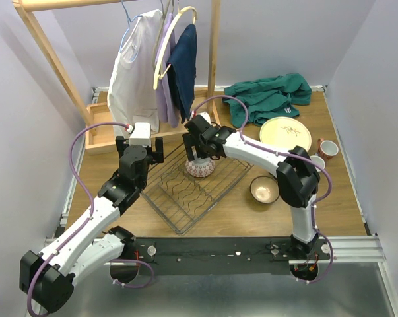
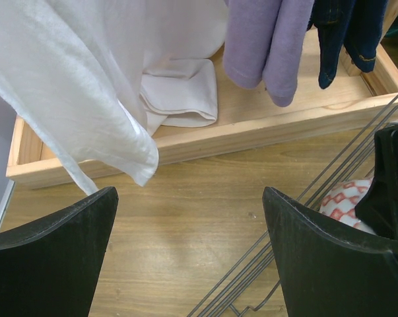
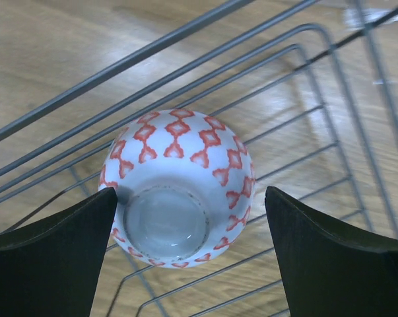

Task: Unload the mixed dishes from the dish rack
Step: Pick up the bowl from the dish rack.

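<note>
The grey wire dish rack point(image 1: 185, 198) lies mid-table. Inside it, at its far end, stands one upturned white bowl with a red pattern point(image 1: 200, 168). My right gripper point(image 1: 195, 142) hangs directly over that bowl point(image 3: 185, 165), open, a finger on each side of its foot ring and gripping nothing point(image 3: 191, 195). My left gripper point(image 1: 140, 153) is open and empty over bare wood beside the rack's far left rim point(image 2: 231, 271); the bowl point(image 2: 344, 201) peeks in at the right edge. On the table to the right sit a cream plate point(image 1: 286, 132), a dark bowl point(image 1: 265, 189) and a red cup point(image 1: 328, 148).
A wooden clothes rack with hanging garments point(image 1: 156, 72) stands at the back left, its tray base point(image 2: 185, 142) just beyond my left gripper. A green cloth point(image 1: 268, 96) lies at the back right. A pale cup point(image 1: 315, 162) sits by the red one.
</note>
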{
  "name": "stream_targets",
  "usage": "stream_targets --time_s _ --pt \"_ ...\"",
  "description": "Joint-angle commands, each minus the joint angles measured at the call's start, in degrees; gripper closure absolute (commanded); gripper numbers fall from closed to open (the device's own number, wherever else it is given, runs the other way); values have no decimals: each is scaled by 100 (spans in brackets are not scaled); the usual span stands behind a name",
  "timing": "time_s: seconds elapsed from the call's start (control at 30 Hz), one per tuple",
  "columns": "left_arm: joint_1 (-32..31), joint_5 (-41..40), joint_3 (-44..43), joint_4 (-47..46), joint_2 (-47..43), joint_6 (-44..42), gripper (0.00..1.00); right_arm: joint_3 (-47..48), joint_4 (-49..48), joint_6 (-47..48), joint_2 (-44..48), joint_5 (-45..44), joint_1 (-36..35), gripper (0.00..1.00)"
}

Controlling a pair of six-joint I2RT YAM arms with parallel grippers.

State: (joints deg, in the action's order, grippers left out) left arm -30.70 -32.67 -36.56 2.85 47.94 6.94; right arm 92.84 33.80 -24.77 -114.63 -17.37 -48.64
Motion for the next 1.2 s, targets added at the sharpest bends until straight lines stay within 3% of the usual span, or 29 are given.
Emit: stream_targets --time_s 0.0,0.57,0.73,1.17 --pt "46 15 35 -92 -31 88 1 -187 452 280 177 -1163 -14 0" --pt "46 164 8 -39 136 141 1 -433 662 500 511 -2350 329 0" --pt "46 164 -1 -30 154 141 1 -486 724 517 739 -2280 303 0" --pt "55 24 -9 -39 119 141 1 -654 363 1914 793 -1560 -400 2"
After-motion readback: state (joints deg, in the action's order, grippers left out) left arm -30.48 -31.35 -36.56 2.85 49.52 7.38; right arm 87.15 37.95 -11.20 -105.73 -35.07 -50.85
